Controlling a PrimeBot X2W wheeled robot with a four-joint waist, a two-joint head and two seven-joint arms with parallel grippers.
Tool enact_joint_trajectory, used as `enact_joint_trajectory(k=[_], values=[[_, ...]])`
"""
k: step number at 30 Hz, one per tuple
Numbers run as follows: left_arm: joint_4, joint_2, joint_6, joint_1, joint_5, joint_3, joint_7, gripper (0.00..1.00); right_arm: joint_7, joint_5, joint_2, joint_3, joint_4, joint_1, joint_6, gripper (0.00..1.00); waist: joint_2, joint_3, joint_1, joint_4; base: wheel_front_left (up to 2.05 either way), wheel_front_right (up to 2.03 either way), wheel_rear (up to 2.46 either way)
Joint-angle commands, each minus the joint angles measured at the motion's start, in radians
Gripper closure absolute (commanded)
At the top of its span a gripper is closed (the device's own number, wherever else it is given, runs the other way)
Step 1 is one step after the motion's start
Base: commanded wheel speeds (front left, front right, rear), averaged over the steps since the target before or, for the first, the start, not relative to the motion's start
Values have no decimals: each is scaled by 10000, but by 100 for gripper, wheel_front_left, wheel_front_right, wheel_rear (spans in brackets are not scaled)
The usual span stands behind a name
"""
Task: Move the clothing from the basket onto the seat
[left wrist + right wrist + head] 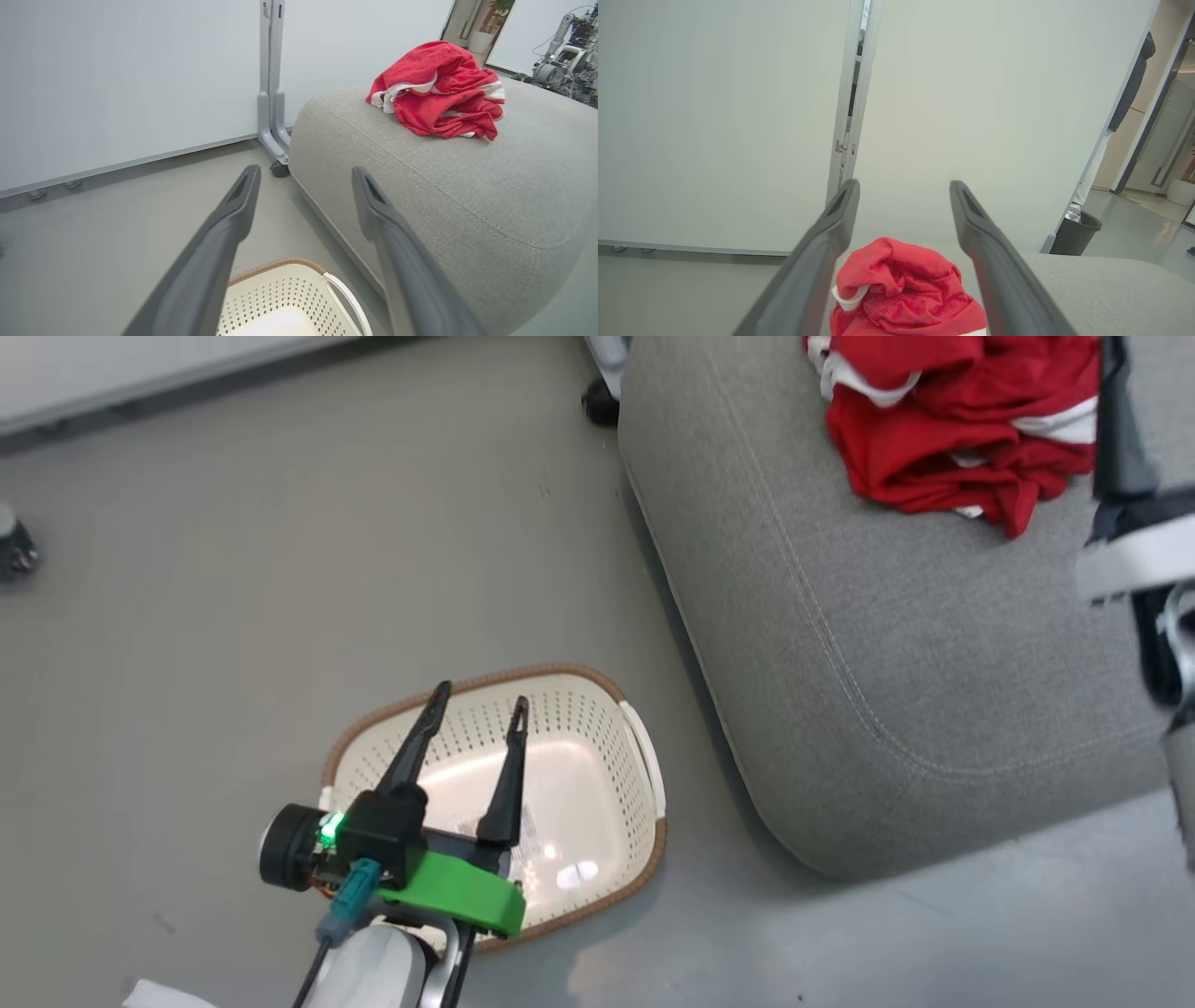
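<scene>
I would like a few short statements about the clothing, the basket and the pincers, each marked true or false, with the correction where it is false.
1. The red clothing lies on the grey seat. True.
2. The basket holds a red garment. False: no clothing shows inside it.
3. The left pincer is open above the basket. True.
4. The right pincer is shut on the clothing. False: it is open and holds nothing.
5. The basket stands on the seat. False: it stands on the floor beside the seat.

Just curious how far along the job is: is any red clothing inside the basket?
No: in the head view the basket holds no cloth, and the red clothing lies heaped on the grey seat.
</scene>
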Motion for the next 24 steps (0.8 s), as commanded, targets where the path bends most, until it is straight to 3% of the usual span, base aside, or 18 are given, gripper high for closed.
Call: enact_joint_trajectory(k=[1,6,12,16,24], values=[[-57,49,63,253,-59,123,0,0,-1,27,80,85,-300,616,-5,0,0,-1162,1,490,0,0,0],[-239,49,236,620,-147,692,0,0,-1,280,472,-1,-1410,2106,-7,0,0,-1776,1,909,0,0,0],[-482,47,432,1157,-297,1275,1,0,-2,191,1402,-158,-2194,3788,-5,0,0,-2402,1,1555,0,0,0],[-545,46,568,1498,-438,1595,0,0,-2,219,2023,-29,-2274,4773,-8,0,0,-2702,1,1991,0,0,0],[-346,44,580,2020,-508,1885,0,0,-2,-237,2478,433,-1960,5550,-10,0,0,-3123,1,2543,0,0,0]])
